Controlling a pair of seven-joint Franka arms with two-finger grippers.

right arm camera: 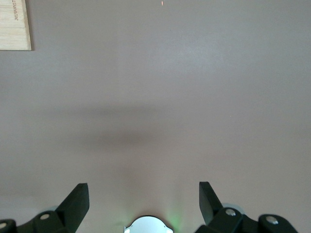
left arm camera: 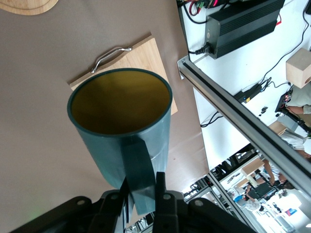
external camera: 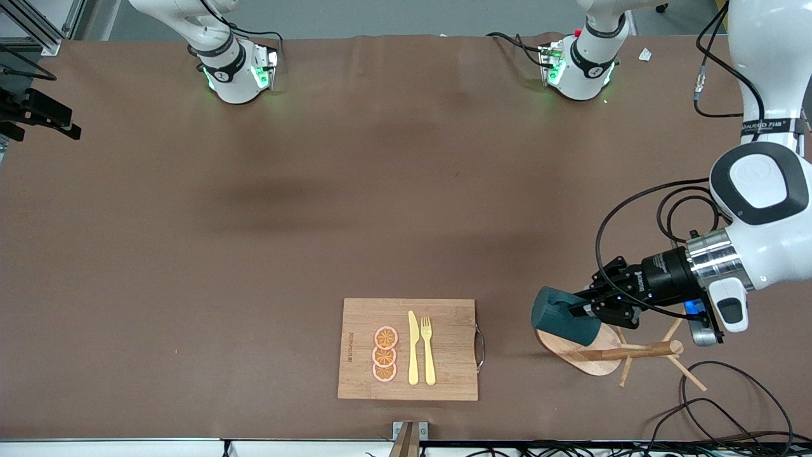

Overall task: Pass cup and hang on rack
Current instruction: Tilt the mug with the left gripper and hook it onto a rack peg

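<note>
Between the left gripper's (external camera: 587, 309) jaws sits the cup's (external camera: 563, 316) handle, pinched tight, with the cup lying sideways in the air over the rack's (external camera: 612, 355) oval base. To hang it well, I judge the handle loop should be lined up with a free peg tip and slid down along the peg's slant before letting go. Glossy teal outside, mustard inside; pale wood, thin pegs. Over bare table, the right gripper (right arm camera: 144, 198) waits with jaws spread wide.

One cup (external camera: 563, 320), one rack (external camera: 609, 355), one cutting board (external camera: 444, 374), three orange slices (external camera: 385, 354), one knife (external camera: 413, 348), one fork (external camera: 428, 350).
</note>
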